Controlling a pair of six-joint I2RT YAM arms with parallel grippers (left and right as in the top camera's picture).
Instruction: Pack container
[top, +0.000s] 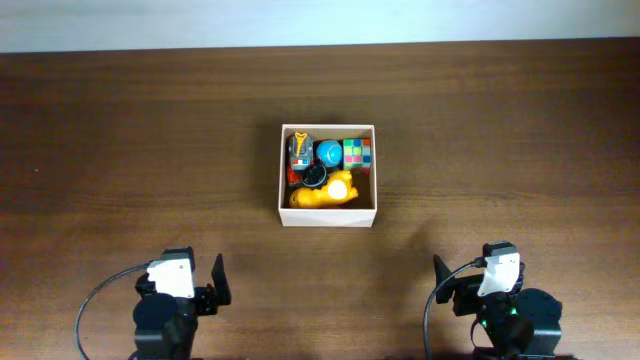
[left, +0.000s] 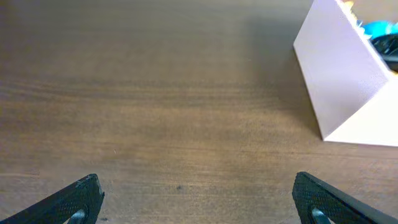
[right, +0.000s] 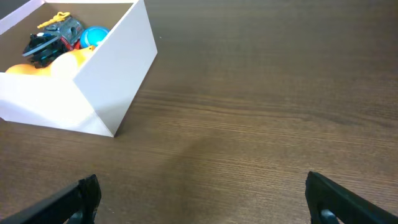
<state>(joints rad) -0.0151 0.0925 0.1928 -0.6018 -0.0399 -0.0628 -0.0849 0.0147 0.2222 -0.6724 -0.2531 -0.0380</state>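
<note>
The container is a square white-walled cardboard box in the middle of the table. It holds a yellow toy, a blue ball, a colour cube and a small dark toy vehicle. Its white wall shows at the right of the left wrist view and at the upper left of the right wrist view. My left gripper is open and empty near the front left, well short of the container. My right gripper is open and empty near the front right.
The dark brown wooden table spreads all round the box. A pale wall strip runs along the far edge. Black cables loop beside both arm bases at the front.
</note>
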